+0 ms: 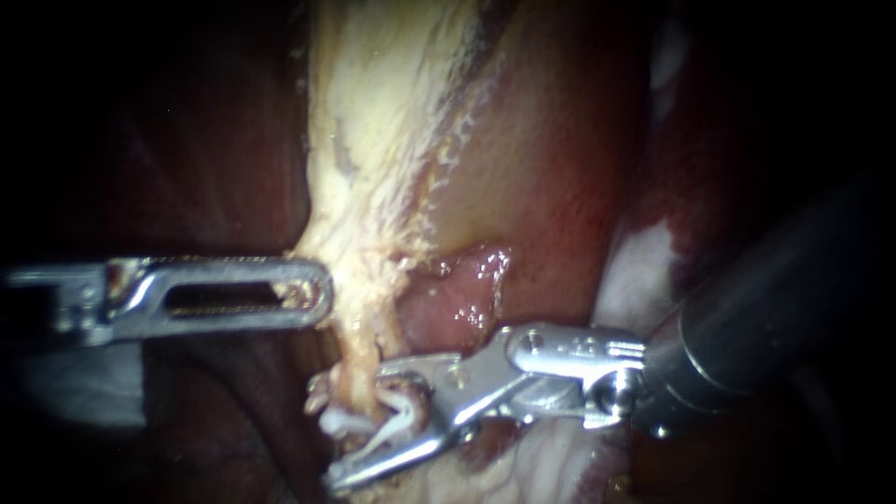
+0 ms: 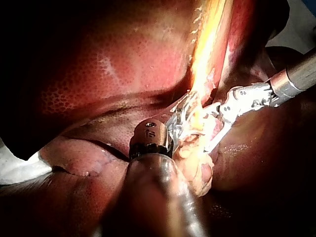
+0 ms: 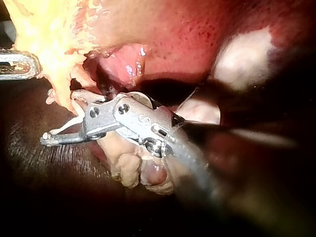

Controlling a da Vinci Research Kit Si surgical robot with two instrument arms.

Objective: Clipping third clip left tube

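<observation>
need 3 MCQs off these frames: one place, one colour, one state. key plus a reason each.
1. The left instrument's tip lies: A on a needle; B against the pale tissue strand; C out of view.
2. The clip is: A blue; B gold; C white.
3. The clip's legs: A spread apart; B pressed flat; C snapped off.
Key: 1 B, the tip touches the strand. 2 C, white between the right instrument's jaws. 3 A, a gap shows between the legs.
</observation>
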